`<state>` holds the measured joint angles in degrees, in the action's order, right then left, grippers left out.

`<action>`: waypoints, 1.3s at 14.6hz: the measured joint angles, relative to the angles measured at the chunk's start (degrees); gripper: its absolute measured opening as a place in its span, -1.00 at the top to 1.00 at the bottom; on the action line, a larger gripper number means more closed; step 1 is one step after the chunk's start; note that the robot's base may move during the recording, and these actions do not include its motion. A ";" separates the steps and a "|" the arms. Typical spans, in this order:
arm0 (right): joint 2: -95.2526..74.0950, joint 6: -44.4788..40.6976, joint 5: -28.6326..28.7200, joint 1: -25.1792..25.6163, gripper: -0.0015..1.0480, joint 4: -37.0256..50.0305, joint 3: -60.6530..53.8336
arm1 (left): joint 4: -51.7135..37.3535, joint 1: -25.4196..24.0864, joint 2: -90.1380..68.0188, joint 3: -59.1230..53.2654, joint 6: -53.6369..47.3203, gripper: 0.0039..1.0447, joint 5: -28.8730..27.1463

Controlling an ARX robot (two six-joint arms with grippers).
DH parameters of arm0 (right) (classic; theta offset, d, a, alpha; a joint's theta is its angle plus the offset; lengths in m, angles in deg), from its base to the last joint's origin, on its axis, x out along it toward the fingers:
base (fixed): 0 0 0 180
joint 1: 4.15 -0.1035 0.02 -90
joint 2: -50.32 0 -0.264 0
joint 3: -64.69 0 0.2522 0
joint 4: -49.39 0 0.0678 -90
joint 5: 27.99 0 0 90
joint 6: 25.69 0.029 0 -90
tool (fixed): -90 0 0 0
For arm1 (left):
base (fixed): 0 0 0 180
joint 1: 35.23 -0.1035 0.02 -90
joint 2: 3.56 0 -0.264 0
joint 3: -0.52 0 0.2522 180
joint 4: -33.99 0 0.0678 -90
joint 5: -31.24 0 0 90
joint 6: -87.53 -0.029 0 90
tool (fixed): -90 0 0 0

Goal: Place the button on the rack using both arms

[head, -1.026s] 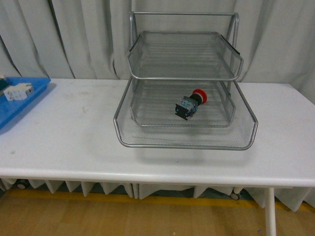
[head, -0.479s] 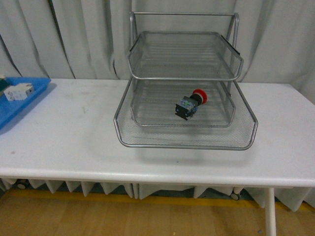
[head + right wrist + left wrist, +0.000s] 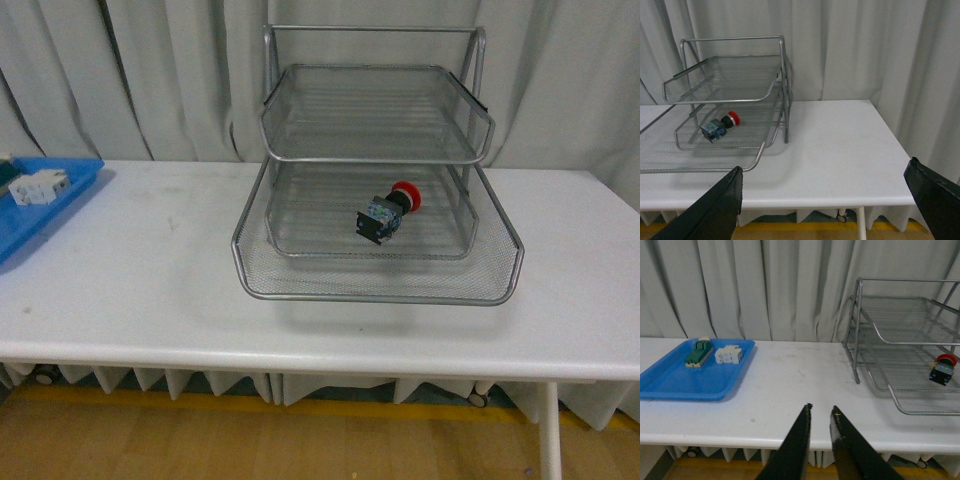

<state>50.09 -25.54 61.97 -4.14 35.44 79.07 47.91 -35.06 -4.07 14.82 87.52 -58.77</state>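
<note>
Nothing has moved since the earlier frames, front view identical. Button [image 3: 388, 213] lies on its side in the bottom tier of the rack [image 3: 375, 297], red cap toward the back right, black body toward the front. Rack stands on the white worktop [image 3: 130, 270], top tier bare. Neither arm shows in the front view. Left end effector [image 3: 820, 412] has its fingers at a narrow gap (nothing between them), hanging over the worktop's front edge, well apart from the rack. Right end effector [image 3: 824, 167] is spread wide, holding nothing. Blue tray [image 3: 670, 385] at far left carries a green-topped block [image 3: 698, 352] and a white block [image 3: 729, 354].
</note>
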 joint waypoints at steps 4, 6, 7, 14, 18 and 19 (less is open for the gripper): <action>-9.68 4.52 -2.95 -3.23 -0.87 -6.38 4.52 | 0.02 0.00 0.00 0.00 0.00 -0.24 0.00; -29.83 9.60 -4.66 -8.41 -0.87 9.27 13.84 | 0.02 0.00 0.00 -0.02 0.00 -0.72 0.00; -48.68 13.94 -4.22 -11.23 -0.87 20.17 23.58 | 0.00 0.00 0.00 0.00 -0.02 -0.87 0.00; -91.08 21.27 -3.48 -23.78 -0.33 9.05 51.30 | 0.00 0.00 0.00 0.00 0.00 -0.88 0.00; -98.88 23.28 -0.55 -26.32 0.44 2.78 54.62 | 0.02 0.00 0.00 0.00 0.00 -0.88 0.00; -100.35 23.50 0.35 -26.34 0.65 1.42 54.82 | 0.02 0.00 0.00 0.00 0.00 -0.88 0.00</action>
<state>-50.25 -2.05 62.32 -30.48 36.86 133.89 47.93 -35.06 -4.07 14.82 87.52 -58.77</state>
